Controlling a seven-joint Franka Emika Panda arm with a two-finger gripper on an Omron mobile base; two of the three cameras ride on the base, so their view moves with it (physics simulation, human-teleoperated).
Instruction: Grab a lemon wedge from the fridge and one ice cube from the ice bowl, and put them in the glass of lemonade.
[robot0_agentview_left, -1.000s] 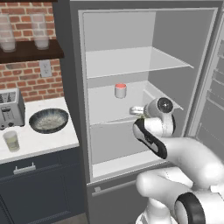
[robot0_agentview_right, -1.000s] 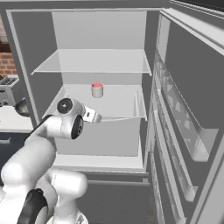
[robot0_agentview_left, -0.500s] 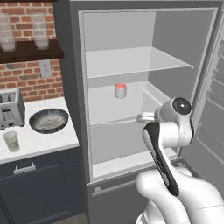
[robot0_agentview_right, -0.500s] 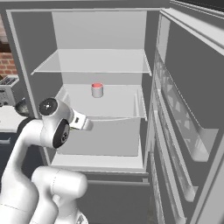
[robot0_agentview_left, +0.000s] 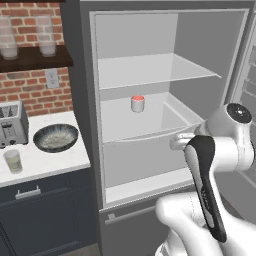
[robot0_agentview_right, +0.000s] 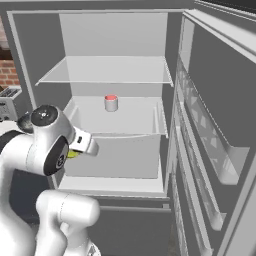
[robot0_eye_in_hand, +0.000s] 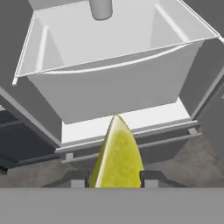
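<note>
- gripper (robot0_eye_in_hand: 114, 180) pinching lemon wedge (robot0_eye_in_hand: 117, 155), bottom centre of hand view, tip pointing up
- fridge (robot0_agentview_left: 165, 75) open, centre frame; red-topped cup (robot0_agentview_left: 137, 103) in its drawer
- ice bowl (robot0_agentview_left: 55, 137) and glass of lemonade (robot0_agentview_left: 13, 161) on counter, lower left

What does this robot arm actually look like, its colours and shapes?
The arm is glossy white, built of thick rounded segments like fat tubes. Round dark caps mark its joints, and a long black strip runs down one segment. The gripper ends in two small dark finger tips. No cables show.
</note>
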